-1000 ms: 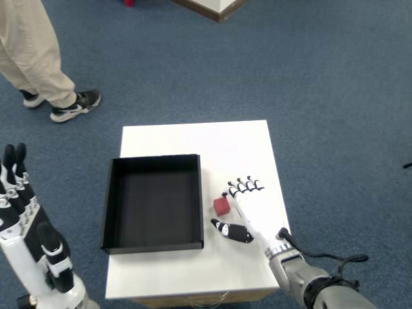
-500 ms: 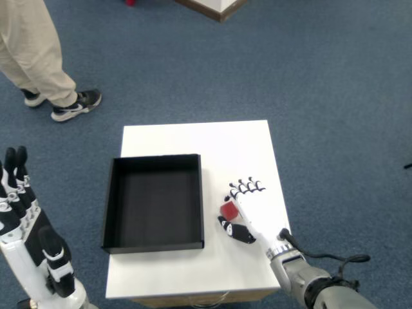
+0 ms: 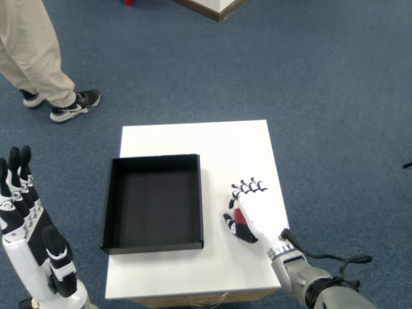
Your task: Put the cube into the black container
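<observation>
Nearest the camera, the right robot hand (image 3: 250, 209) is seen closing around the red cube (image 3: 239, 215), which is between thumb and fingers just right of the black container (image 3: 153, 202) and mostly hidden. The container is seen empty on the white counter (image 3: 219, 145). Beyond the container, a person's shoes (image 3: 72, 106) are seen on the blue carpet (image 3: 322, 84).

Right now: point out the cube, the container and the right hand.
cube (image 3: 239, 215), head view, the red sliver showing under the hand.
container (image 3: 153, 247), head view, near wall's rim.
right hand (image 3: 252, 212), head view, back of the hand.
</observation>
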`<state>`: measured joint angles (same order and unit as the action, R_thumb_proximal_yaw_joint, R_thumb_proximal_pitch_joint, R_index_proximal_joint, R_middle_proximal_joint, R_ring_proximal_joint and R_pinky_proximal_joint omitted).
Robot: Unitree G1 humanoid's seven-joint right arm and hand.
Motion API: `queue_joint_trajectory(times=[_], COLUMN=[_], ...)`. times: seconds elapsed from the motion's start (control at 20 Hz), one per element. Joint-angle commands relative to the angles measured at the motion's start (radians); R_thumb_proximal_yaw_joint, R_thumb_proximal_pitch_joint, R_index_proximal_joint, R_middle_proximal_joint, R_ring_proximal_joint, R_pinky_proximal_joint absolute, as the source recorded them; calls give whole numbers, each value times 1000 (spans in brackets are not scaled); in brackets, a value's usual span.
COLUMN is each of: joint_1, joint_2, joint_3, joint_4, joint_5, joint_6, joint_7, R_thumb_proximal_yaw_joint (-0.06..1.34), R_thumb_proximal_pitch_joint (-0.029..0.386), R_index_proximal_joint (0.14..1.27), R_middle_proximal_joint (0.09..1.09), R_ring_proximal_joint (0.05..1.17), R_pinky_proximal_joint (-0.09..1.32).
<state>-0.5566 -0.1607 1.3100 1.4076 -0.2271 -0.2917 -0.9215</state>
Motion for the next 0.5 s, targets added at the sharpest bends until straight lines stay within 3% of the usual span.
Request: queue_joint_trajectory(times=[0.05,0.15,0.25,0.3,0.35,0.4,0.5], joint_1=[-42,-42,-39,-38,-37,-37,-39], joint_2=[-10,-10,-10,-10,-11,-11,-11], joint_3=[-6,-7,-8,-9,-10,-10,-7], joint_4=[-2,-4,-6,-6,-3,1,12], joint_5=[17,22,28,32,35,37,37], joint_6=[-31,-39,-49,-52,-53,-53,-41], joint_7=[-61,-69,-74,-74,-71,-67,-61], R_thumb_proximal_yaw_joint=[978,1111,1151,1140,1041,950,851], R_thumb_proximal_pitch_joint=[146,162,171,169,156,143,126], R_index_proximal_joint=[960,1046,1066,947,738,619,552], R_middle_proximal_joint=[352,361,368,371,368,359,339], R_ring_proximal_joint=[275,278,281,284,287,287,284], R_pinky_proximal_joint=[192,195,199,205,212,215,221])
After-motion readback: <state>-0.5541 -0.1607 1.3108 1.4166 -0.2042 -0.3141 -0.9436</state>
